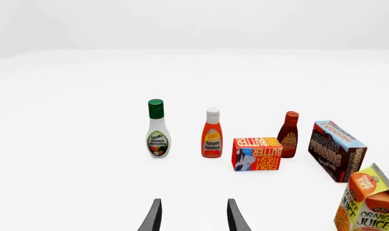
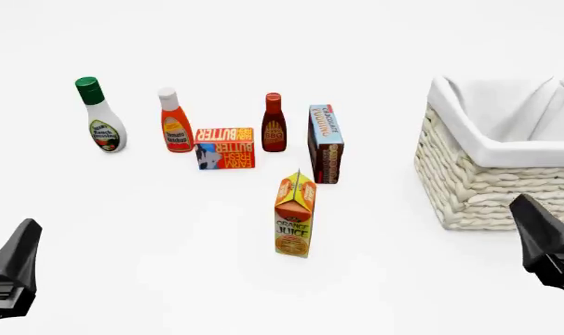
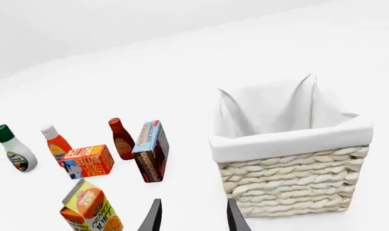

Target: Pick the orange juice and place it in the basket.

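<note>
Nothing is picked yet. The orange juice (image 2: 295,216) stands upright mid-table, well left of the basket (image 2: 487,181) by the right edge. Both the left gripper (image 1: 193,216) and right gripper (image 3: 193,216) hang parted, empty. Next, I reckon, one must reach the carton.

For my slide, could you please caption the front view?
Juice upright among groceries, basket at right, both tools apart.

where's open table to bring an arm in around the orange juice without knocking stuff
Bare table lies between the orange juice and the basket, and all along the near side between the left gripper and right gripper. Behind the carton it is crowded: chocolate pudding box, BBQ bottle, butter box, ketchup, ranch dressing.
</note>
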